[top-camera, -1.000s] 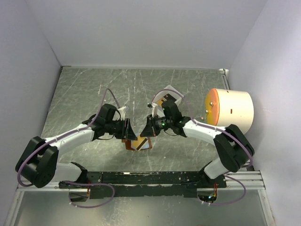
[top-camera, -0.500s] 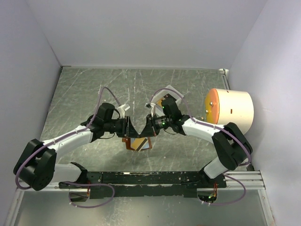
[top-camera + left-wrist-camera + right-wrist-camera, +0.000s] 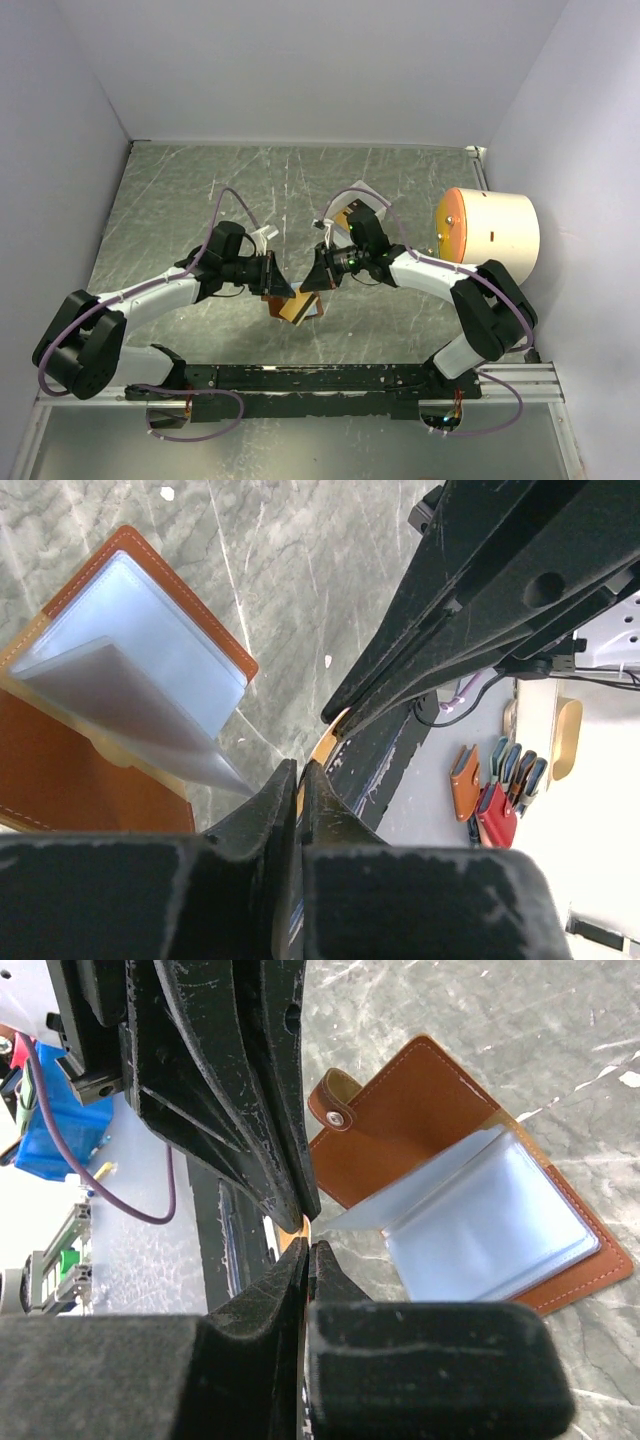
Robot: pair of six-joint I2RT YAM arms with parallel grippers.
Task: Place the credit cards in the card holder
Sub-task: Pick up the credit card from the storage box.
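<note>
The left pincer (image 3: 300,772) and right pincer (image 3: 307,1252) are both clenching one thin, stiff orange credit card (image 3: 302,1226) just above the brown leathery card holder (image 3: 420,1110). The holder is lying open near the middle of the tabletop's (image 3: 180,200) near edge. Its glossy clear pockets are looking empty, so insertion is seemingly still pending.

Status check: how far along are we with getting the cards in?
Done: card holder lies open, clear pockets apparently empty. In hand: one credit card pinched between right gripper and left gripper just over it. Left: slide it into a pocket, then fetch whatever remains in the white tray.
</note>
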